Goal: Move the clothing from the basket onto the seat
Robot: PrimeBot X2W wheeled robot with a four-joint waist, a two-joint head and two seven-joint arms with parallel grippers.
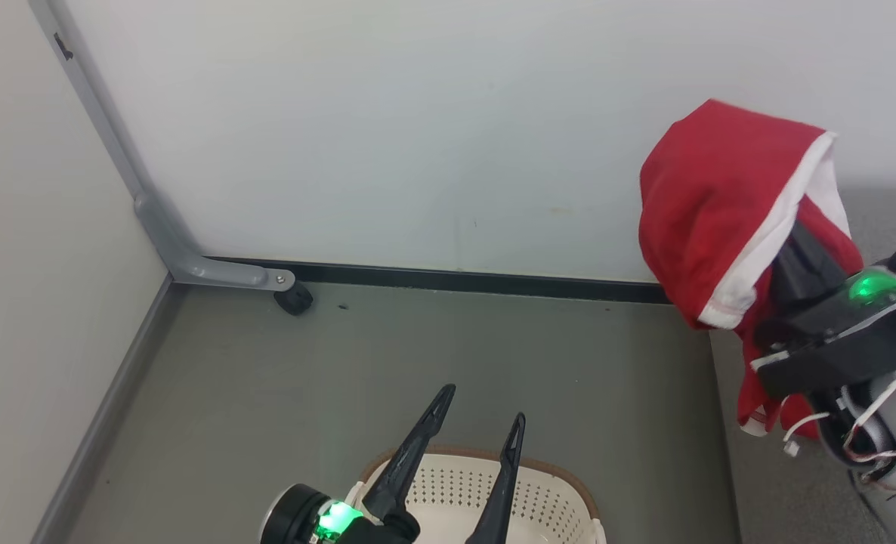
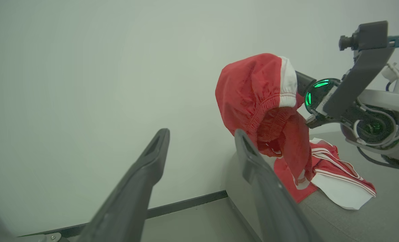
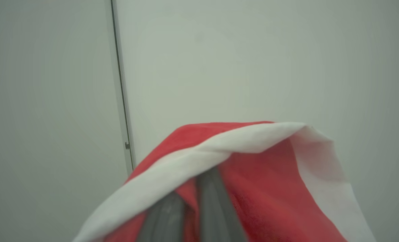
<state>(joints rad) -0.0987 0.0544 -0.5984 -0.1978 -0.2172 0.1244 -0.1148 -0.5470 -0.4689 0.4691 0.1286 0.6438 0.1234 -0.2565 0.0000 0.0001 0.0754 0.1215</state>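
Observation:
A red garment with white trim, part of the clothing (image 1: 720, 204), hangs draped over my right gripper (image 3: 190, 201), which is shut on the fabric. It is held high above the edge of the grey seat (image 1: 765, 491). In the left wrist view this garment (image 2: 253, 97) dangles above a second red-and-white garment (image 2: 334, 176) lying flat on the seat (image 2: 371, 218). My left gripper (image 1: 482, 408) is open with nothing between its fingers, just above the far rim of the cream basket (image 1: 554, 472). The basket's inside is mostly cut off by the view's bottom edge.
A white wall (image 1: 418, 136) runs close behind the grey floor (image 1: 304, 378). A grey metal leg with a black caster (image 1: 293, 300) stands in the left corner. The seat's front edge (image 1: 716, 423) lies right of the basket.

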